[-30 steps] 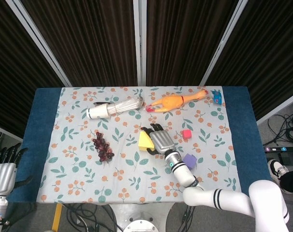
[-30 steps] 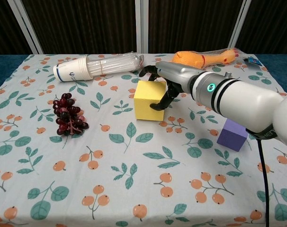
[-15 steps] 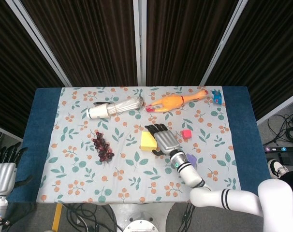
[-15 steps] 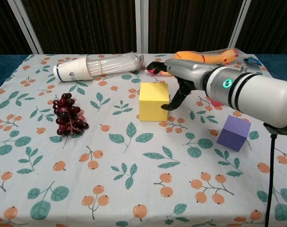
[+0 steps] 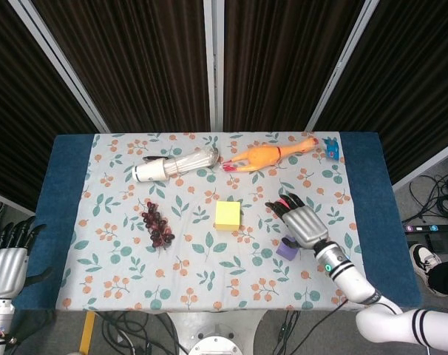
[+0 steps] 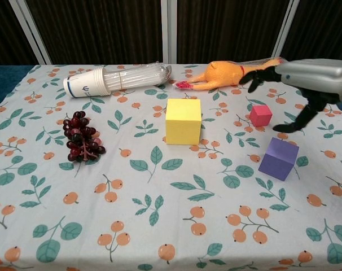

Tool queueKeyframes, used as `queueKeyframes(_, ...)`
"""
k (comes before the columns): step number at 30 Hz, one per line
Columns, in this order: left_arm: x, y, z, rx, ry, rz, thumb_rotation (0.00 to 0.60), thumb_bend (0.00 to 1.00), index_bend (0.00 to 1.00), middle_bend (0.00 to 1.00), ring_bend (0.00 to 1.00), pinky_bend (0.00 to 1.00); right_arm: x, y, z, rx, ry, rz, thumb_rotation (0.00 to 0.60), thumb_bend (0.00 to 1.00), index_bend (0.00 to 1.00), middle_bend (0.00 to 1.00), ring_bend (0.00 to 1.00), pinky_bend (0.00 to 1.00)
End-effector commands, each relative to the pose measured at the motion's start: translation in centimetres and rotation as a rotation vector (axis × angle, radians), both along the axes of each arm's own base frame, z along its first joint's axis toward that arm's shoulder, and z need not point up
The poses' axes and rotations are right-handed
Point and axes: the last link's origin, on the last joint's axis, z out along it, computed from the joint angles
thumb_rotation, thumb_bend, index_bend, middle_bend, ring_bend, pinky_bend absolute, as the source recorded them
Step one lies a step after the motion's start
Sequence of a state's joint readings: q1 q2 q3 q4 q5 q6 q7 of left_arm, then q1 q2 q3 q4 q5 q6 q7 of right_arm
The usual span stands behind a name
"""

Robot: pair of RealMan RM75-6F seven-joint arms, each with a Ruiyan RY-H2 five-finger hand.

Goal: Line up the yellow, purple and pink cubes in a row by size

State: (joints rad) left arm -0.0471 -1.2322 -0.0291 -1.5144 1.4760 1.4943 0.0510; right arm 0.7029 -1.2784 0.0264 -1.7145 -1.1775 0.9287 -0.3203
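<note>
Right hand (image 6: 306, 84) off yellow cube (image 6: 183, 121), fingers spread empty above purple cube (image 6: 279, 158)

A blue table (image 5: 67, 185) carries a leaf-and-berry cloth (image 6: 154, 226) — on it lie yellow cube (image 6: 183, 121), pink cube (image 6: 260, 115), purple cube (image 6: 279, 158), grapes (image 6: 82, 136), sleeved cups (image 6: 117, 79), rubber chicken (image 6: 227, 73).

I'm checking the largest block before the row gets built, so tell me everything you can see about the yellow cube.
The yellow cube is a plain, matte block with sharp edges, apparently foam, and it is the largest of the three cubes. It sits flat and upright on the floral tablecloth near the table's middle, one face toward the chest camera. Nothing touches it except the cloth. The right hand hovers well off to its side, above the purple cube.
</note>
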Motion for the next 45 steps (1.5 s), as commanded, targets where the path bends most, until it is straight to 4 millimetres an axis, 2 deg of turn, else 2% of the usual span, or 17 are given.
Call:
queueKeyframes(1,0.1,0.0,0.1,0.001,-0.004,-0.002,0.6,0.16,0.23,0.16,0.1,0.05,-2.9,1.9,0.4,0.052,0.08,0.016,0.6,0.18,0.12,0.16,0.0,0.0)
queueKeyframes(8,0.4,0.0,0.3,0.002,-0.003,-0.003,0.6,0.16,0.23,0.16,0.1,0.05,-5.7,2.6,0.0,0.066,0.158,0.063,0.6,0.19,0.13,0.16,0.0,0.0)
queueKeyframes(12,0.5,-0.2,0.4,0.003,-0.003,-0.003,0.6,0.16,0.23,0.16,0.1,0.05,-6.3,2.3,-0.4,0.057,0.176,0.079,0.6,0.19,0.13,0.15,0.0,0.0)
queueKeyframes(21,0.4,-0.5,0.5,0.007,-0.006,0.006,0.6,0.16,0.23,0.16,0.1,0.05,-6.3,1.9,-1.7,0.048,0.139,0.113,0.6,0.19,0.15,0.15,0.0,0.0)
queueKeyframes(31,0.4,-0.6,0.5,0.008,-0.01,0.008,0.6,0.16,0.23,0.16,0.1,0.05,-6.5,1.4,-2.4,0.05,0.104,0.096,0.6,0.22,0.35,0.16,0.0,0.0)
queueKeyframes(37,0.3,-0.7,0.5,0.007,-0.012,0.01,0.6,0.16,0.23,0.16,0.1,0.05,-6.3,0.9,-1.8,0.022,0.038,0.052,0.6,0.23,0.43,0.17,0.0,0.0)
queueKeyframes(41,0.3,-0.5,0.5,0.005,-0.012,0.004,0.6,0.16,0.23,0.16,0.1,0.05,-5.6,-0.2,-1.0,-0.029,-0.044,-0.028,0.6,0.23,0.46,0.17,0.0,0.0)
queueKeyframes(45,0.3,-0.4,0.4,0.002,-0.014,0.0,0.6,0.16,0.23,0.16,0.1,0.05,-4.7,-1.3,-1.2,-0.067,-0.086,-0.11,0.6,0.23,0.49,0.17,0.0,0.0)
